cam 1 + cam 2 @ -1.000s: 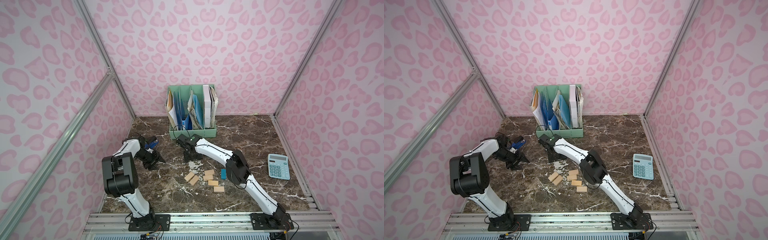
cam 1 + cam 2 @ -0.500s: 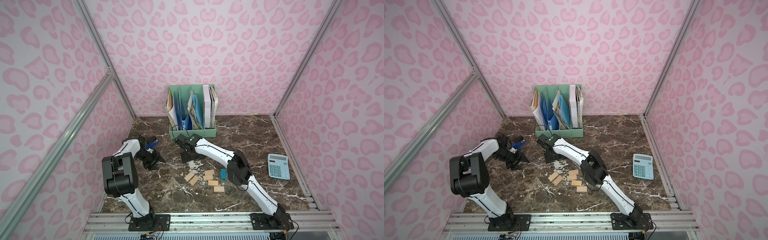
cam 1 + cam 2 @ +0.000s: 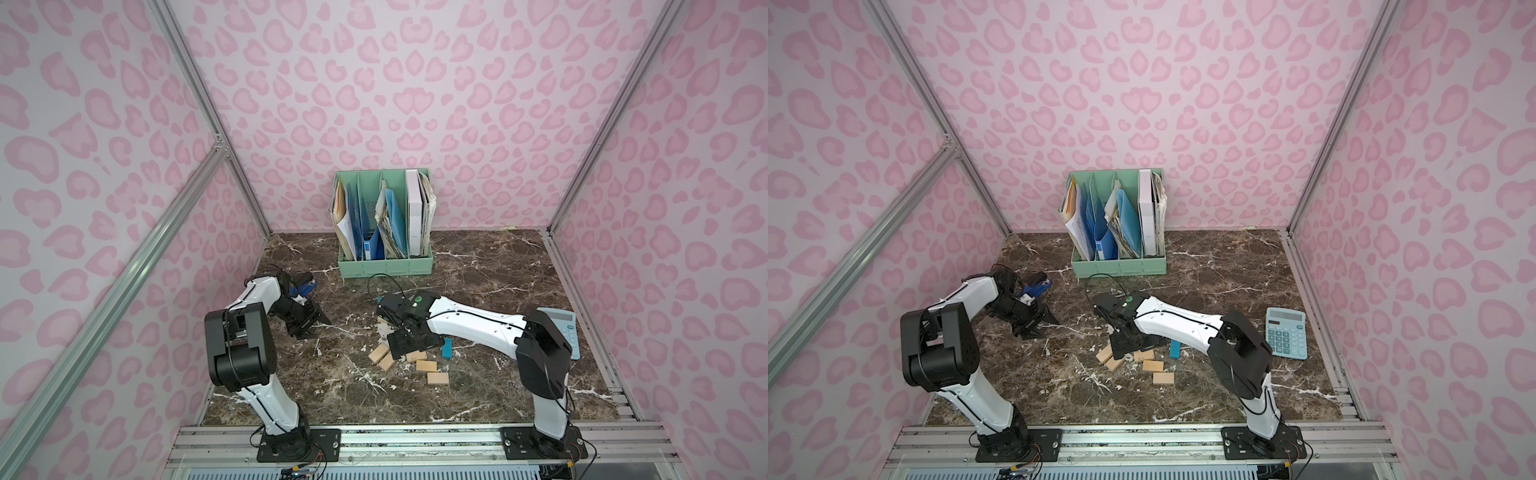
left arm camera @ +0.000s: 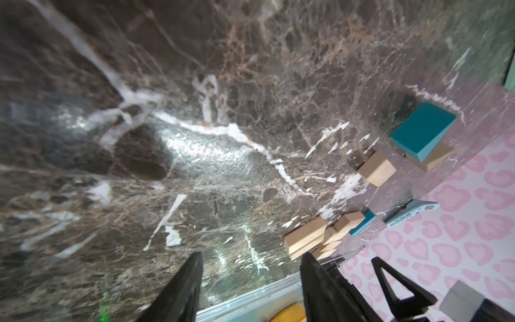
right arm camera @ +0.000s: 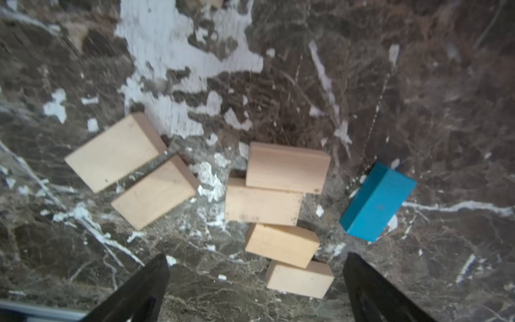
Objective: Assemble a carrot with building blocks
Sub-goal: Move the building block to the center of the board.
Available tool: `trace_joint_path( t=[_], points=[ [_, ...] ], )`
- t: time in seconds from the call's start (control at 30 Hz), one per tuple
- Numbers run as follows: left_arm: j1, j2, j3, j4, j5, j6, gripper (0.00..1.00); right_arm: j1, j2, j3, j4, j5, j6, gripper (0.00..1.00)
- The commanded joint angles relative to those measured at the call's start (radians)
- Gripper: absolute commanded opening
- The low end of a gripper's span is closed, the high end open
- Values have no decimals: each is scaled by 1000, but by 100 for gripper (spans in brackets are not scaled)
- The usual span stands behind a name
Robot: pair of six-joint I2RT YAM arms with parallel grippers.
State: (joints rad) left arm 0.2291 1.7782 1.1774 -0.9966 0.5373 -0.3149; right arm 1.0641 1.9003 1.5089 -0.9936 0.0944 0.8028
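Observation:
Several tan building blocks lie flat mid-table: two slanted side by side (image 5: 115, 152) (image 5: 156, 192), and a loose column (image 5: 263, 205) beside them. A teal rectangular block (image 5: 377, 202) (image 3: 446, 348) lies just right of the column. My right gripper (image 3: 409, 345) (image 5: 256, 257) hangs open and empty above this cluster, hiding part of it in both top views. Farther back, a teal block rests on a tan block (image 4: 430, 160), with one tan block (image 4: 376, 168) beside them. My left gripper (image 3: 307, 324) (image 4: 250, 259) is open and empty, low over bare marble to the left. No carrot figure shows.
A green file organizer (image 3: 384, 266) full of folders stands at the back centre. A light blue calculator (image 3: 1285, 338) lies at the right, behind my right arm's elbow. White crumbs (image 5: 178, 55) speckle the marble near the blocks. Pink walls close in three sides.
My right gripper has opened wider and moved from behind the blocks toward the front, over the cluster. The left arm has not moved.

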Motion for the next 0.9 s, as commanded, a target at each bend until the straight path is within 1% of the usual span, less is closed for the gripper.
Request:
trace_joint_path(
  t=[0.0,0.07,0.3,0.47,0.67,0.87],
  points=[
    [0,0,6,-29,-2,14,58,0,-79,-82,146,-1,42,99],
    [0,0,5,-31,-2,14,58,-7,-95,-103,173,-11,29,99],
    [1,-2,19,-47,-6,18,57,-9,-21,-90,117,-10,22,99],
    [1,-11,15,-55,-16,23,57,-16,-59,-139,168,-35,33,99],
    [1,-14,11,-52,-14,17,57,-26,-85,-231,224,-95,32,99],
    [1,-11,26,-53,-10,13,57,-30,-85,-254,229,-114,18,99]
  ],
)
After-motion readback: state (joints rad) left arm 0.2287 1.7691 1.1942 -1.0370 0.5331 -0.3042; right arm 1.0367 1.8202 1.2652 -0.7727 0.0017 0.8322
